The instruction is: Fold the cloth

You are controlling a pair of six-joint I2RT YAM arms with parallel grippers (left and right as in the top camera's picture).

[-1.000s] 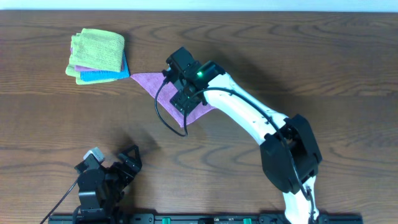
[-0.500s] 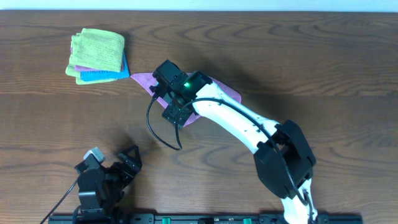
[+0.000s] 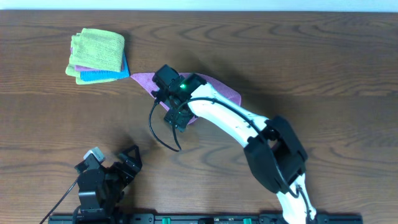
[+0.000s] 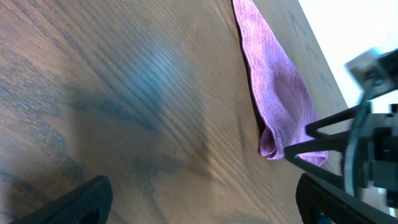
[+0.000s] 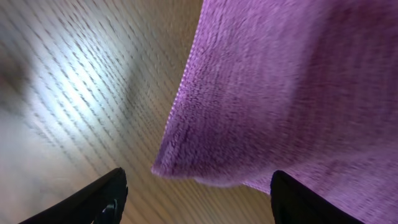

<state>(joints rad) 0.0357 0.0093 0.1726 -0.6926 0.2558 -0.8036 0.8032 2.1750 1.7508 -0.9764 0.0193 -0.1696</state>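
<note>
Wooden table (image 3: 323, 56) bears the cloth (image 3: 142, 80), lengthwise left-right, pointed corner leftward.

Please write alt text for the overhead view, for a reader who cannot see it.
The right gripper, open, is over the purple cloth lying on a wooden table. A lime-green folded cloth sits atop a blue cloth at upper left; the left gripper rests open at lower left.

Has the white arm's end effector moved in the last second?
Yes. The right end effector has moved down, above the purple cloth.
</note>
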